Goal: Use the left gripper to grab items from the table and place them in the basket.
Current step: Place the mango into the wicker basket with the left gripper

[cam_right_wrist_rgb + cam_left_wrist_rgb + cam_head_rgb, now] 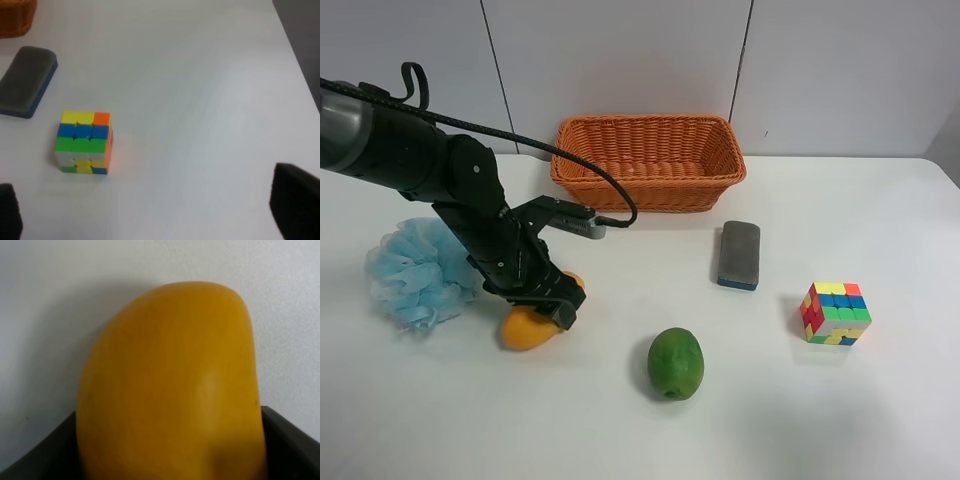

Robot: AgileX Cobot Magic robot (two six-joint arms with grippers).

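My left gripper (pixel 548 303) is down over the yellow-orange mango (pixel 527 328), which lies on the white table (pixel 770 400). In the left wrist view the mango (pixel 170 385) fills the frame, with the black fingers (pixel 40 455) pressed against both its sides. The orange wicker basket (pixel 648 162) stands empty at the back. The green oval fruit (pixel 675 363), grey eraser block (pixel 738 254), puzzle cube (pixel 835 313) and light-blue pouf (pixel 418 270) lie loose on the table. My right gripper (pixel 150 212) is open and empty above the table near the cube (pixel 84 142).
The pouf sits right beside the left arm (pixel 410 150), whose black cable (pixel 580 165) loops in front of the basket. The eraser (pixel 26 80) and a corner of the basket (pixel 15 17) show in the right wrist view. The table's edge (pixel 295 65) runs past the cube.
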